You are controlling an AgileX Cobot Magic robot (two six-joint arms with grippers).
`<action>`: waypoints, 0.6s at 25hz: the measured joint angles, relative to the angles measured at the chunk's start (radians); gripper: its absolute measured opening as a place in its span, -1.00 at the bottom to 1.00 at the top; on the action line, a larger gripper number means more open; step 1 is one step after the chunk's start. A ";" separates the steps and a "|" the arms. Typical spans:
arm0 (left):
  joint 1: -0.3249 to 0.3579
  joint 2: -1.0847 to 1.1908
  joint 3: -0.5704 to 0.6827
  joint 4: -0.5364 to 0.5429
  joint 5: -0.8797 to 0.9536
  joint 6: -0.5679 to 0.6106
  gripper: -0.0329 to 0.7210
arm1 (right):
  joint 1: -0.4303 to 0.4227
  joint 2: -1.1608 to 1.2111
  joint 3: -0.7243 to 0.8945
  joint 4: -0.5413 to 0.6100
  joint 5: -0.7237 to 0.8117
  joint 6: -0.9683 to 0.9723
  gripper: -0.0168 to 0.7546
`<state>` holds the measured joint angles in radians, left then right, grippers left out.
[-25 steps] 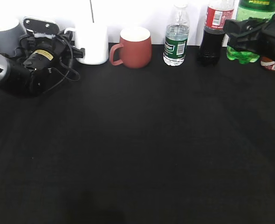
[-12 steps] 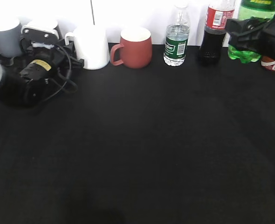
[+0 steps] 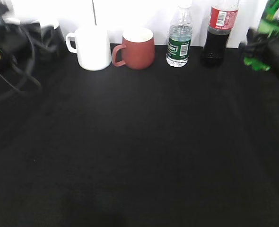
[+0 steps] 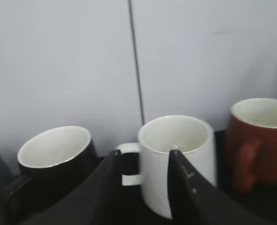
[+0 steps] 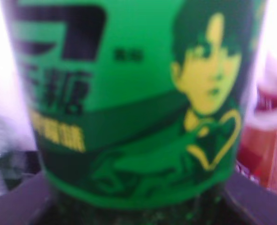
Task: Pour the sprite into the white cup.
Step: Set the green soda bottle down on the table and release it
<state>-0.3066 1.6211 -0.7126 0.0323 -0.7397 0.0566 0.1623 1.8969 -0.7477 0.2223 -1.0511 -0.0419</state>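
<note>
Here the right gripper [image 3: 267, 45] clasped the sprite [image 3: 271, 19] at the far right edge of the black worktop [image 3: 139, 151].
The left gripper [image 4: 143, 161] hung with its fingers parted, up and to the left of the white cup [image 3: 92, 47], which stood far left beside the reddish-brown mug [image 3: 135, 47]. A water bottle [image 3: 179, 40] and cola bottle [image 3: 217, 33] stood farther right; the sprite's label [image 5: 138, 103] filled the right wrist view.

Bright, washed-out wall glare tops the exterior view; the black counter [image 3: 139, 151] swallows shadows. Both side edges smear with motion blur. The sprite [image 5: 134, 103] label fills the right wrist view, soft-focused.
</note>
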 joint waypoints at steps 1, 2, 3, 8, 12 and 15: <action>-0.013 -0.057 0.000 0.000 0.070 -0.003 -0.22 | -0.014 0.051 -0.033 0.005 -0.011 -0.001 0.15; -0.024 -0.103 0.001 0.000 0.130 -0.005 -0.22 | -0.028 0.095 -0.067 0.006 -0.013 -0.001 0.15; -0.030 -0.134 0.001 0.000 0.188 -0.005 -0.22 | -0.038 0.134 -0.102 0.004 -0.014 -0.001 0.15; -0.031 -0.155 0.001 -0.001 0.274 -0.006 -0.22 | -0.052 0.296 -0.287 -0.021 0.018 -0.001 0.15; -0.031 -0.155 0.001 -0.001 0.276 -0.006 -0.22 | -0.052 0.351 -0.346 -0.024 0.059 -0.001 0.31; -0.031 -0.155 0.001 -0.001 0.277 -0.006 -0.22 | -0.052 0.351 -0.347 -0.024 0.070 -0.009 0.69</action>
<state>-0.3378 1.4666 -0.7118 0.0313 -0.4632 0.0509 0.1107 2.2481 -1.0943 0.1980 -0.9808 -0.0504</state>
